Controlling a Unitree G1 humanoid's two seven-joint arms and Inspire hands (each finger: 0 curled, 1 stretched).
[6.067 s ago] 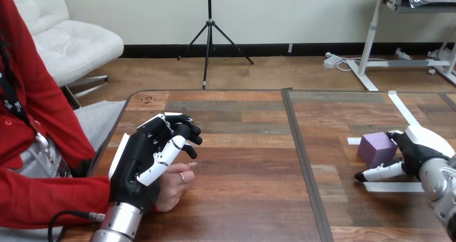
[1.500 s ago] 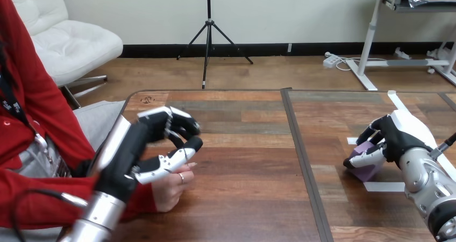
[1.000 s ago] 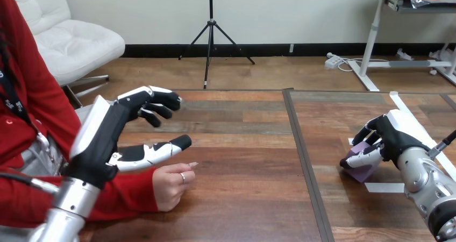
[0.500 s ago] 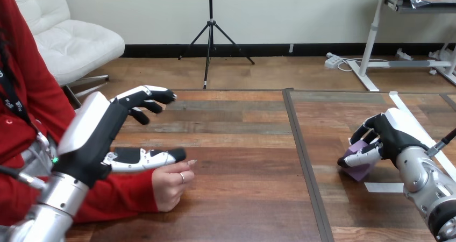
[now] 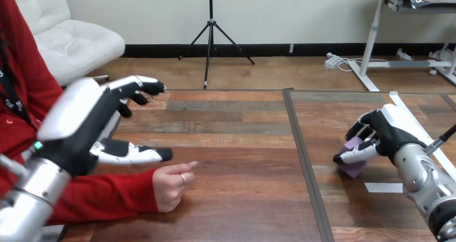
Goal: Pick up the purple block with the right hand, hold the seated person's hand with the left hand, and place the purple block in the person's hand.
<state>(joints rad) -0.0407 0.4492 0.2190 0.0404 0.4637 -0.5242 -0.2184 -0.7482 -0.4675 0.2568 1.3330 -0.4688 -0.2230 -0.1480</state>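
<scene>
The purple block (image 5: 353, 164) hangs tilted just above the table at the right. My right hand (image 5: 383, 135) is shut on it, with fingers curled over its top and the thumb (image 5: 352, 154) across its near face. My left hand (image 5: 91, 121) is raised at the left, open, its fingers spread and its thumb (image 5: 134, 154) pointing right. It hovers above the person's red-sleeved forearm (image 5: 102, 198) and is apart from it. The person's hand (image 5: 171, 186) rests on the table in a loose fist, below and to the right of my left hand.
The wooden table (image 5: 242, 161) has a dark seam (image 5: 301, 161) down its middle. White tape strips (image 5: 383, 187) lie on the right half near the block. The table's left edge runs beside the person.
My left hand opened and moved slightly to the left. My right hand closed on the purple block and has lifted it slightly leftward.
</scene>
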